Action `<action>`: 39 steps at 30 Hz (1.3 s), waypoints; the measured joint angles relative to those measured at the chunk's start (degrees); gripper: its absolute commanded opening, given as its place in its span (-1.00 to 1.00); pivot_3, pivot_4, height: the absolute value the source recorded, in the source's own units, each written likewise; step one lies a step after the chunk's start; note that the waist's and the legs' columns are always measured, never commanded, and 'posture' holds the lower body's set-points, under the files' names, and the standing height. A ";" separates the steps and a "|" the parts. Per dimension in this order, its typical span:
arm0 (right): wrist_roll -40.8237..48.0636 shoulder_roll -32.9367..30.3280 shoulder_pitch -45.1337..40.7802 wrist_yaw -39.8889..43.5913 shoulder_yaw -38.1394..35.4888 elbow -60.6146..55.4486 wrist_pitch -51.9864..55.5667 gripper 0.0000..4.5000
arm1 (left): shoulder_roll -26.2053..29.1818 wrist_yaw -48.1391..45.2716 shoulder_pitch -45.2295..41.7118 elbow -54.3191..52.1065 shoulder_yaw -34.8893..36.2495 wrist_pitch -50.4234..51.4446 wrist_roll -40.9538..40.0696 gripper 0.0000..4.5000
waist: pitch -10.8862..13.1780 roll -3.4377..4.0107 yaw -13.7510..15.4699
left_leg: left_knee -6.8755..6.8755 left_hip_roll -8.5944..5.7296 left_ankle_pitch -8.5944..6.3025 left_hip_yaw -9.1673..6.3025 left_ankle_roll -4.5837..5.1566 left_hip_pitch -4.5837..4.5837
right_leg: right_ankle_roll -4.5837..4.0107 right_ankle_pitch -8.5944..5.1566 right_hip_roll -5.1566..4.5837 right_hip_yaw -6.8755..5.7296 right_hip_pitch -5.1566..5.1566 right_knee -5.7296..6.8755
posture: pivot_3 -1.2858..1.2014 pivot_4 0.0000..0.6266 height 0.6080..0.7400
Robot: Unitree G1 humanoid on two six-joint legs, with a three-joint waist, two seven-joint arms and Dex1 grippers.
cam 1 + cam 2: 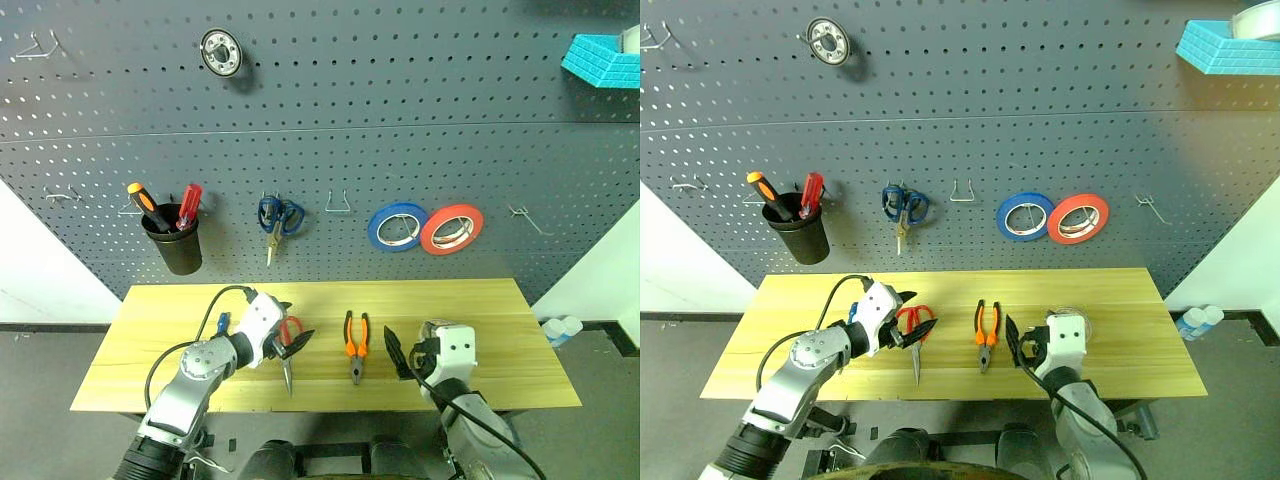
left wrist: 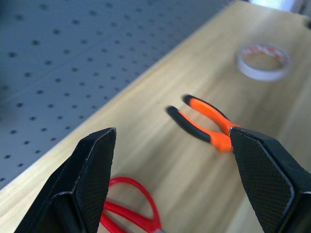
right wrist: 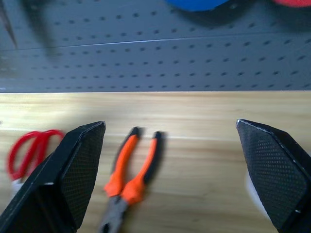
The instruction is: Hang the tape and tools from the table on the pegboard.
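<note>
Right now four loose things lie on the desk (image 1: 500, 330), the long light-wood top below the pegboard (image 1: 400, 120). One pair of pliers (image 1: 356, 347) with orange-and-black handles rests near the middle, handles toward the board. One pair of red-handled scissors (image 1: 915, 335) lies to its left, blades pointing at the near edge. One small blue-handled screwdriver (image 1: 222, 323) peeks out beside the left arm, mostly covered by it. One thin white tape roll (image 2: 263, 61) lies flat farther along to the right, beside the right arm.

The left gripper (image 1: 295, 343) hangs just over the scissors with its two black fingers (image 2: 92, 179) apart and nothing between them; whether they touch the red loops I cannot tell. The right gripper (image 1: 393, 352) hovers just right of the pliers, its two fingers (image 3: 73, 174) spread wide and empty.

On the board I count two tape rolls side by side, one blue roll (image 1: 397, 226) and one red roll (image 1: 451, 229). One pair of blue-handled scissors (image 1: 279, 219) hangs left of a bare wire hook (image 1: 338, 205). One black cup (image 1: 174, 238) holds two screwdrivers, one orange screwdriver (image 1: 143, 203) and one red screwdriver (image 1: 189, 203). One round metal ring part (image 1: 221, 52) sits high up, and one light-blue block (image 1: 603, 60) juts out at the top right corner.
</note>
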 measured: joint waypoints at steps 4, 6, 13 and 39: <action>-1.23 -1.98 -2.57 -1.74 -3.11 0.14 3.33 1.00 | 2.90 -4.36 -1.94 0.70 -0.23 -0.78 -0.10 0.72 | 0.00 0.00 -0.03 | 0.00 0.00 0.00 0.01 0.00 0.00 | -0.01 0.01 0.01 0.00 0.00 0.00 | -0.02 -0.97 0.74; -1.67 -2.97 -3.98 -2.27 -4.59 0.17 5.12 1.00 | 4.01 -6.10 -3.61 2.00 -0.19 -1.41 -0.09 0.72 | 0.01 -0.01 -0.04 | 0.00 0.00 0.00 0.01 0.00 0.01 | -0.02 0.01 0.01 0.00 0.01 0.00 | -0.02 -0.94 0.74; -3.00 -5.06 -7.49 -3.07 -6.06 0.94 11.30 1.00 | 6.01 -10.22 -5.71 5.58 -0.27 -3.62 0.10 0.72 | 1.44 -0.08 -0.39 | -0.02 0.01 0.00 0.02 0.02 -0.06 | -0.05 0.03 0.01 0.01 -0.07 0.00 | -0.01 -0.67 0.74; -6.81 -12.68 -21.14 2.67 -4.88 14.96 18.65 1.00 | 14.73 -10.03 9.01 -18.63 4.03 9.64 -5.05 0.72 | 12.01 -0.86 -0.30 | -0.12 0.04 -0.01 -0.01 0.05 -1.51 | -0.19 0.14 -0.23 -0.02 -1.52 0.02 | 0.07 0.01 0.74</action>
